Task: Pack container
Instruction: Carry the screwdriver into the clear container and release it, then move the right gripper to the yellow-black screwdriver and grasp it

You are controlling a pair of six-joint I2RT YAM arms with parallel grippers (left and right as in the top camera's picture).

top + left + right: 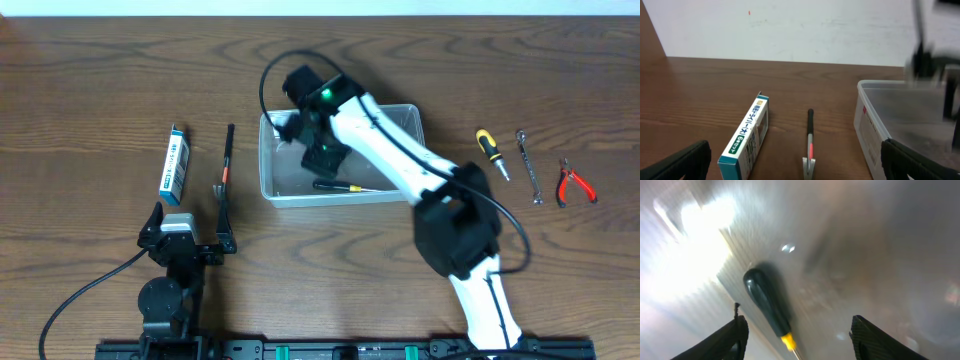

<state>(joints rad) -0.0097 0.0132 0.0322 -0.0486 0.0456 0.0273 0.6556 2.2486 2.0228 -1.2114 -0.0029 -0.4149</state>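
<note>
The clear plastic container [400, 120] stands mid-table, and its left wall [871, 131] shows in the left wrist view. Inside it lies a screwdriver [336, 186] with a dark handle [766, 299] and a yellow collar. My right gripper [324, 152] reaches down into the container, directly over that screwdriver. Its jaws [797, 341] are open, and the handle lies on the floor below the fingers, touching neither. My left gripper [186, 240] rests open near the table's front left, with nothing between its fingers [686, 161].
A blue-and-white box [175, 163] [747, 135] and a thin black-and-red tool [226, 168] [810, 136] lie left of the container. To its right lie a yellow-and-black screwdriver [490, 152], a wrench [529, 166] and red-handled pliers [575, 184].
</note>
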